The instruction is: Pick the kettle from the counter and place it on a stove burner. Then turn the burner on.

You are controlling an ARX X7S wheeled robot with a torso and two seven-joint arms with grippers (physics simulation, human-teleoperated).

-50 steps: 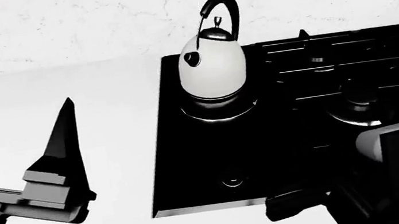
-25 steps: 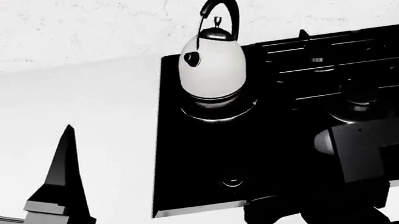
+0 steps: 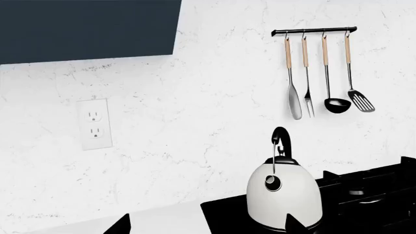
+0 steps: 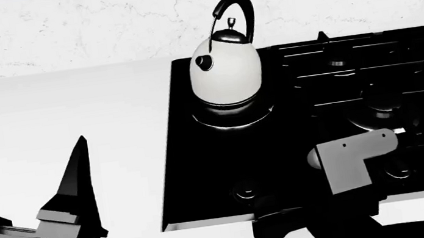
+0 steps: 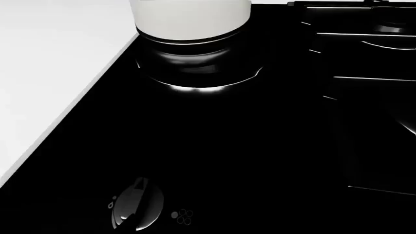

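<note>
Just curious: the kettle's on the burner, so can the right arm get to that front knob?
Probably yes. The knob lies bare on the stovetop, nearer than the kettle, nothing over it.

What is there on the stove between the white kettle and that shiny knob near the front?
Only bare black stovetop separates the kettle from the knob, seen in the right wrist view.

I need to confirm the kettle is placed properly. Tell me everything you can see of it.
The kettle is white and egg-shaped, with a short dark spout, a shiny dark knobbed lid and a tall black arched handle. It stands upright on the round ringed stove burner at the cooktop's rear left corner. Neither claw touches it.
</note>
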